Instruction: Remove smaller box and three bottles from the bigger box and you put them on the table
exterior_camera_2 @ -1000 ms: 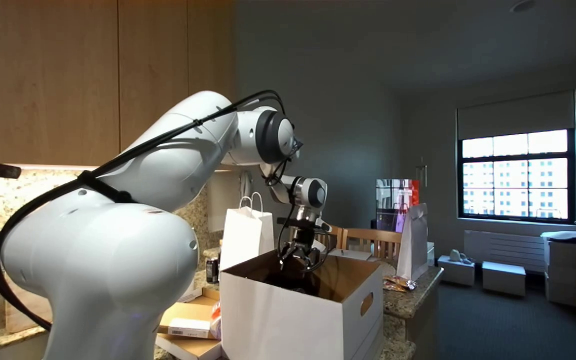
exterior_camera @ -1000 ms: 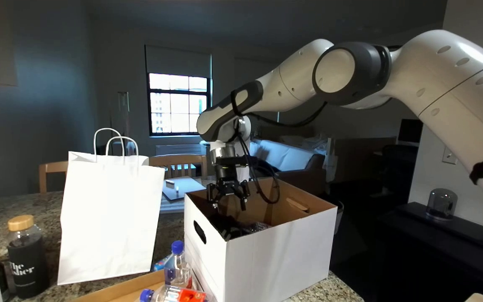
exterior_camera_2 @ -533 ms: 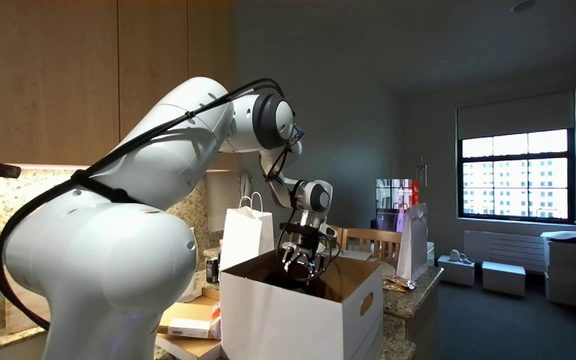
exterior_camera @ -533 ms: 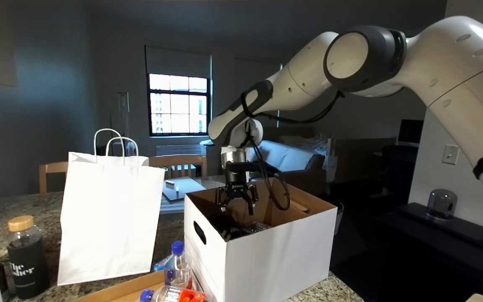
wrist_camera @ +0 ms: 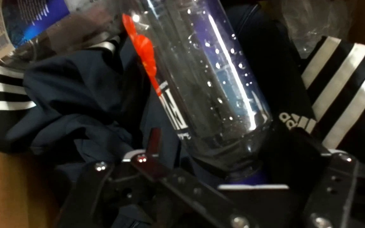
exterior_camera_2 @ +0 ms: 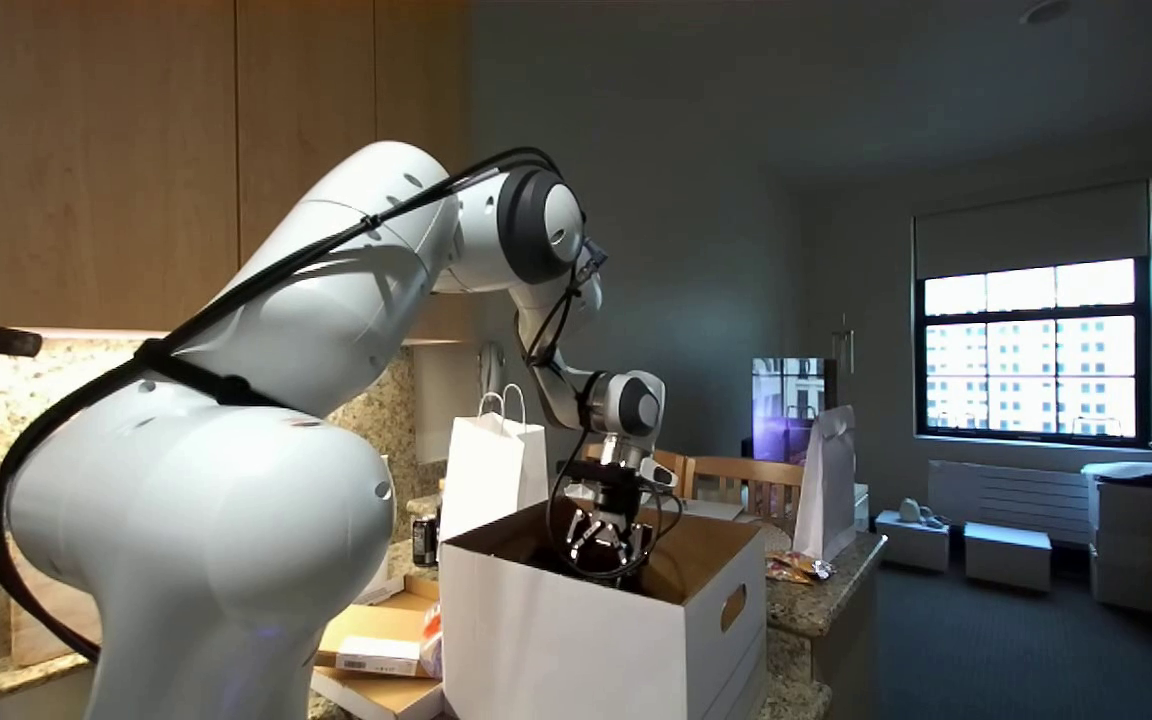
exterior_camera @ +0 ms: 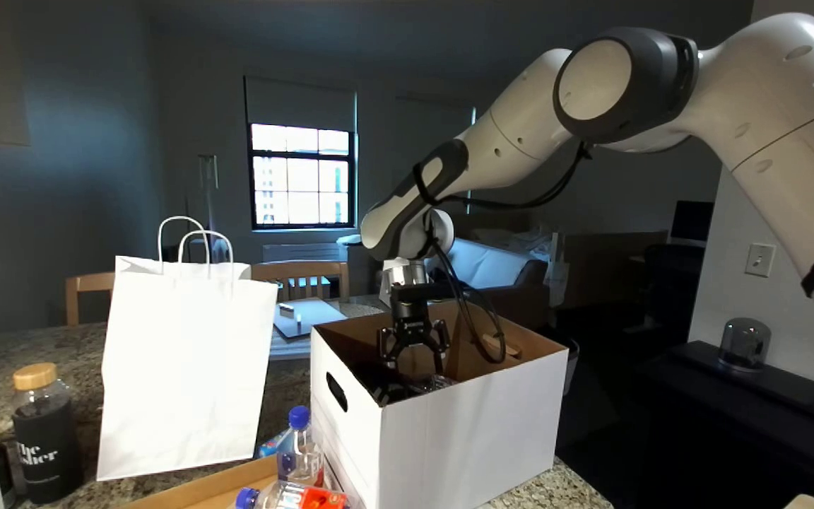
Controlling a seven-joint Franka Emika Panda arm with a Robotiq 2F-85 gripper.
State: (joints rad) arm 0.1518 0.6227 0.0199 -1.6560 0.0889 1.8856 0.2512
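My gripper (exterior_camera: 415, 362) points down inside the mouth of the bigger box (exterior_camera: 470, 431), its jaws wide apart. In the wrist view a clear bottle (wrist_camera: 214, 82) with red label and blue cap lies below the gripper (wrist_camera: 231, 139), spanning the gap, apparently not held. Another bottle (wrist_camera: 33, 34), blue-labelled, rests at upper left. Outside the carton, a blue-capped bottle (exterior_camera: 299, 456) stands upright and a red-labelled bottle (exterior_camera: 315, 499) lies in front. Whether a small white box (exterior_camera_2: 376, 656) beside the carton is the smaller box, I cannot tell. The speckled stone counter (exterior_camera: 555, 488) serves as table.
Dark striped clothing (wrist_camera: 78, 82) lies under the bottles, with clear plastic wrap (wrist_camera: 315, 22) nearby. A white paper bag (exterior_camera: 188, 367) stands behind the carton. An open cardboard tray (exterior_camera_2: 406, 620) sits alongside. My gripper's cable loop (exterior_camera: 495, 350) hangs inside the carton's walls.
Over the last second my gripper has shifted rightward in the first exterior view and sunk deeper into the bigger box. Its jaws stay apart. The bottles outside have not moved.
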